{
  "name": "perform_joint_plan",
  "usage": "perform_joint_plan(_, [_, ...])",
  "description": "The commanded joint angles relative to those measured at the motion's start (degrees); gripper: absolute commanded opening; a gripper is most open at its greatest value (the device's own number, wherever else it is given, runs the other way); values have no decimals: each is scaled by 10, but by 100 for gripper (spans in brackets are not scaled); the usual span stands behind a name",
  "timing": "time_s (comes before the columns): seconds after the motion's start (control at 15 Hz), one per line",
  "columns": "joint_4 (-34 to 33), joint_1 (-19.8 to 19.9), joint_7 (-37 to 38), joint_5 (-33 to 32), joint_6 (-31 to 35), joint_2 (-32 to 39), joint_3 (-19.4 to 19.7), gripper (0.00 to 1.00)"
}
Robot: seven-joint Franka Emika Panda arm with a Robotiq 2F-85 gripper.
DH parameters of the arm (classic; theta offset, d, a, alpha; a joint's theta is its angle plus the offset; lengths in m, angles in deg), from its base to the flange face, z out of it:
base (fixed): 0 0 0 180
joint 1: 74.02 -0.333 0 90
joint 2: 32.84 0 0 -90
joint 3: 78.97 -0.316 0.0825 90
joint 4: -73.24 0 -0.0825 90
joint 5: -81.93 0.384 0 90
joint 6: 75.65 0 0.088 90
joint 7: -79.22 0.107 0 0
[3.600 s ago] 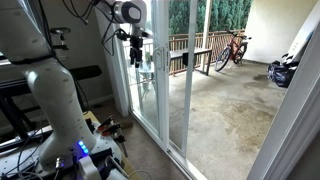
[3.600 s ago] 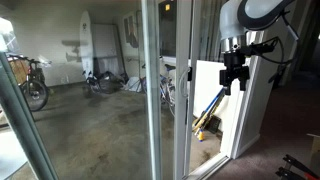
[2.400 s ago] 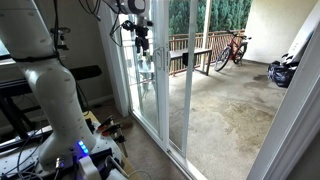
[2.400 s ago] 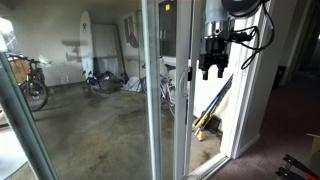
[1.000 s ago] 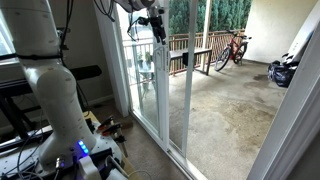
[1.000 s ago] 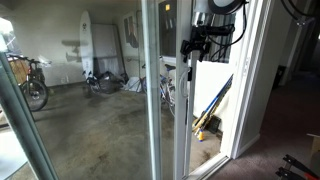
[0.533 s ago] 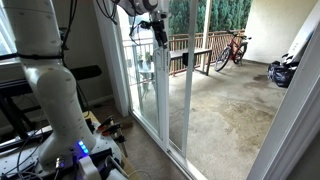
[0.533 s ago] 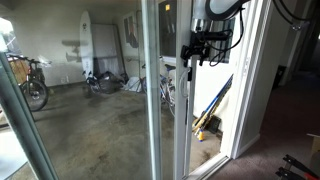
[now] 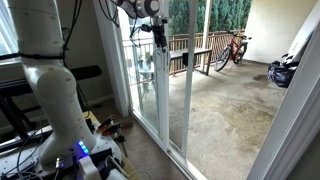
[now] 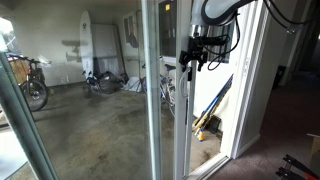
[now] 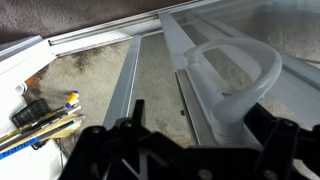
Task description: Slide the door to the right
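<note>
The door (image 9: pixel 163 95) is a tall glass panel in a narrow white frame; it also shows in an exterior view (image 10: pixel 187 125). In the wrist view its white loop handle (image 11: pixel 236 82) stands out from the white frame stile. My gripper (image 9: pixel 158 36) is up at the door's edge at handle height in both exterior views (image 10: pixel 192 52). In the wrist view the gripper (image 11: pixel 200 112) is open. Its dark fingers (image 11: pixel 136 108) stand either side of the handle's lower end; the right one is close against it, the left one apart.
A wide white jamb post (image 10: pixel 246 90) stands beside the door. Tools lean against the wall by it (image 10: pixel 206 122) and show in the wrist view (image 11: pixel 40 125). Out on the patio are a bicycle (image 9: pixel 232 48), a railing with a bench (image 9: pixel 190 55) and a surfboard (image 10: pixel 87 45).
The gripper has risen and moved across from open room to the door's edge, reaching the handle. In the last half second it has barely moved. The door stands where it was.
</note>
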Motion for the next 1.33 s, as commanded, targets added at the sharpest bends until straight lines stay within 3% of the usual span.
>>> perform_joint_plan(0.0, [-12,-4,-3,3,-25,5,12,100])
perform_joint_plan(0.53, [3,16,-12,10,-69,-25,36,100])
perform_joint_plan(1.27, [84,37,-5,-11,-62,-76,81,100])
